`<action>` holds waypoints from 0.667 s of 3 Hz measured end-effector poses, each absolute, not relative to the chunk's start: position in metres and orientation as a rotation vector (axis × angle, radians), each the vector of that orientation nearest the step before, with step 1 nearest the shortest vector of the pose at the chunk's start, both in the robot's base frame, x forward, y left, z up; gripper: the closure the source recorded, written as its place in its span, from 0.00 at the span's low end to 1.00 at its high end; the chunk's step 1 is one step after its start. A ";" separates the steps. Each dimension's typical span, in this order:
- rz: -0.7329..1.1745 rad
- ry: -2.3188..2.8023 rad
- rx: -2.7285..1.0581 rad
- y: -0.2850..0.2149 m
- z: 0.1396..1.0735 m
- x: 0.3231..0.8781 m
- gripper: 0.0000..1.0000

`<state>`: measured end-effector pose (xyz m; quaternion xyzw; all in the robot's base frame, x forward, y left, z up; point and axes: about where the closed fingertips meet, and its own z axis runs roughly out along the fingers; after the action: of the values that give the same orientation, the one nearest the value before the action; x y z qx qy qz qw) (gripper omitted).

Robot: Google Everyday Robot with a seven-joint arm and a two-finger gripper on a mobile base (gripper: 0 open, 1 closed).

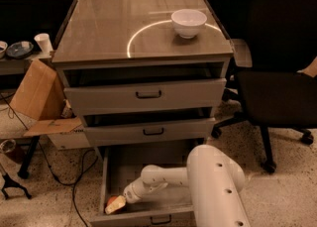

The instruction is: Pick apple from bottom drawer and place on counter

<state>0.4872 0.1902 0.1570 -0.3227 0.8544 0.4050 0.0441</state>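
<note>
The counter (99, 32), high above the gripper (130, 195), carries a white bowl (188, 22) and no apple, so I judge the lift and the placing are both yet to do. The bottom drawer (148, 169) stands open around the gripper. My arm (213, 186) reaches down into it, its forearm slanting toward the front-left corner. The apple (115, 204) lies on the drawer floor, touching the gripper's tip. Whether it is clasped or loose I cannot tell.
</note>
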 end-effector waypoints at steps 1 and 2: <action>1.255 2.605 -0.985 0.204 0.151 0.491 0.24; 1.264 2.604 -0.988 0.211 0.147 0.492 0.24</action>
<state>0.4922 0.2112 0.1473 -0.3226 0.8507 0.4130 0.0413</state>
